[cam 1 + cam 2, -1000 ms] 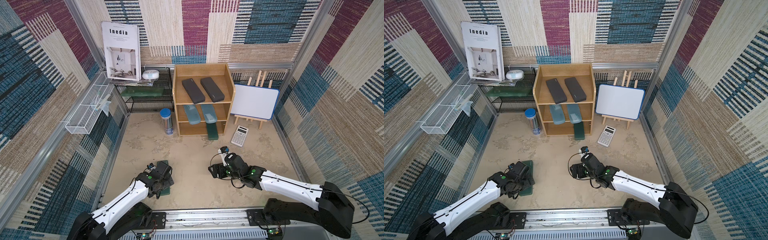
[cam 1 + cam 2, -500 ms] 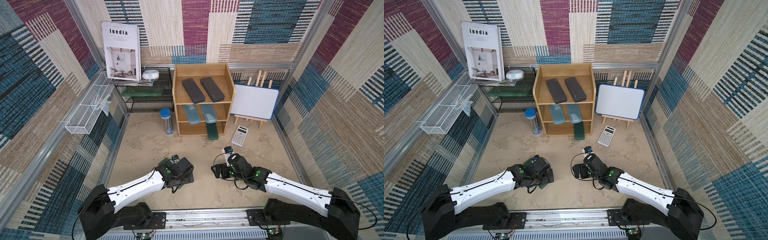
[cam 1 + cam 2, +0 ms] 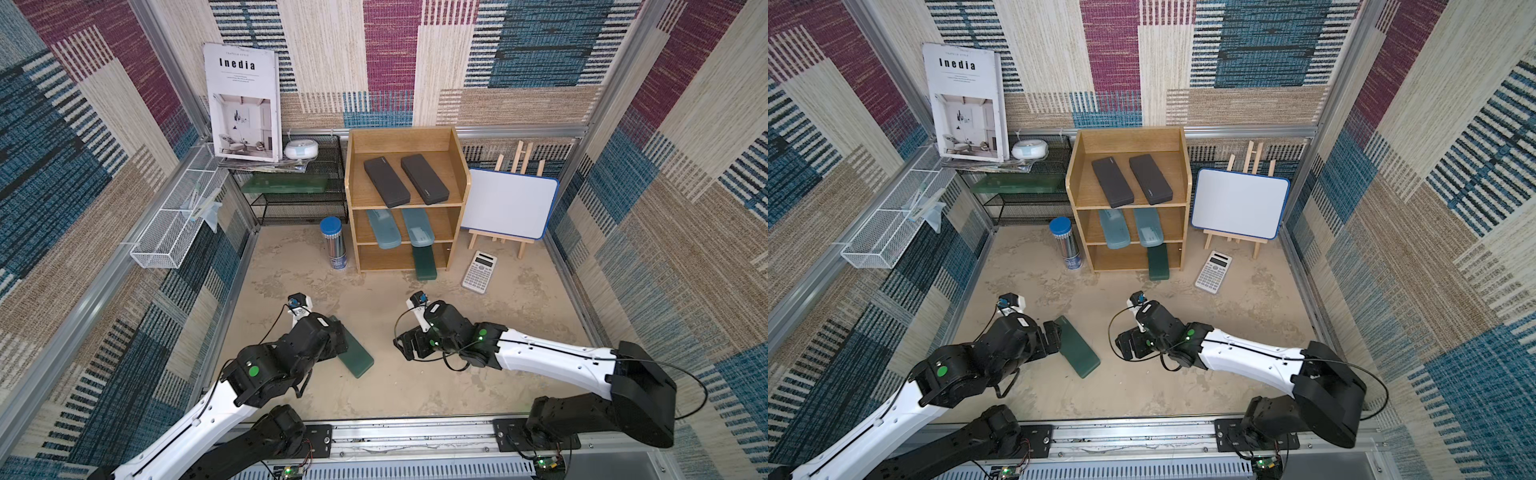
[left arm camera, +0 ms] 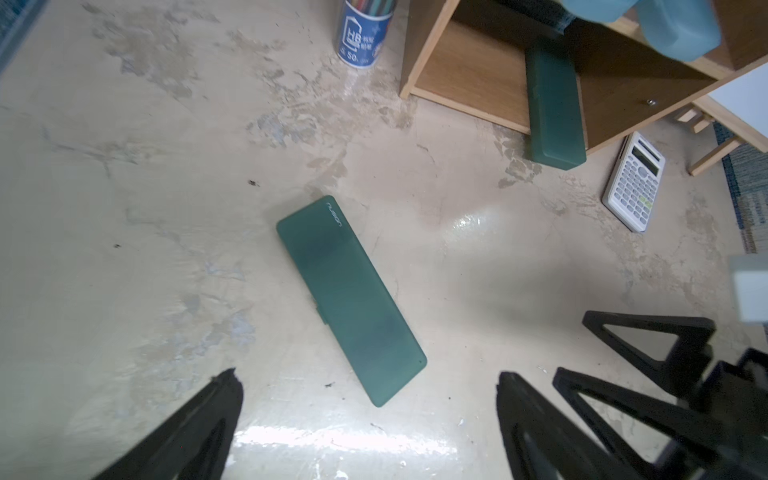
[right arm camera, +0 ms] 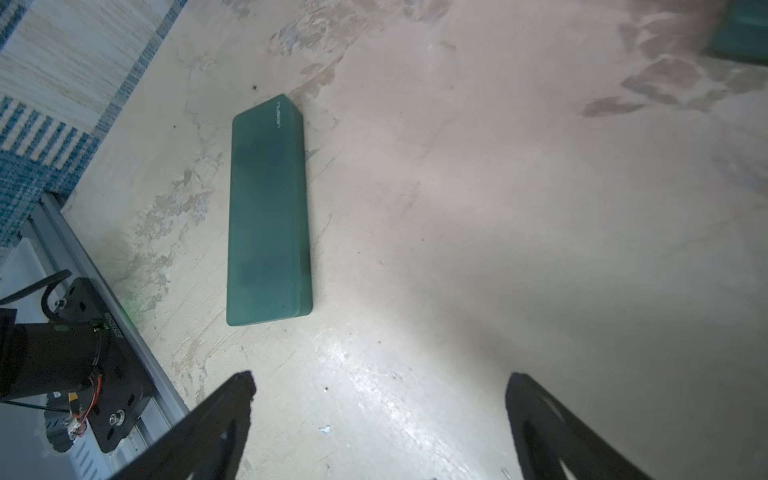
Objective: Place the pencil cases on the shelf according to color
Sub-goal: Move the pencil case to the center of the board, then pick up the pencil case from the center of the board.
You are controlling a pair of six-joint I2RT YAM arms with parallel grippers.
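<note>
Left pincer [image 4: 369,377] agape; shelf [image 3: 455,160] with cases [image 3: 386,181]

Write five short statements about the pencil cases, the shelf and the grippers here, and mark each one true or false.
1. Both black cases lie on the top tier of the shelf. True.
2. Both blue cases sit on the bottom tier. False: they are on the middle tier.
3. One green case lies on the floor. True.
4. The right gripper holds a green case. False: its fingers are open and empty.
5. The calculator stands on the shelf. False: it lies on the floor beside it.
</note>
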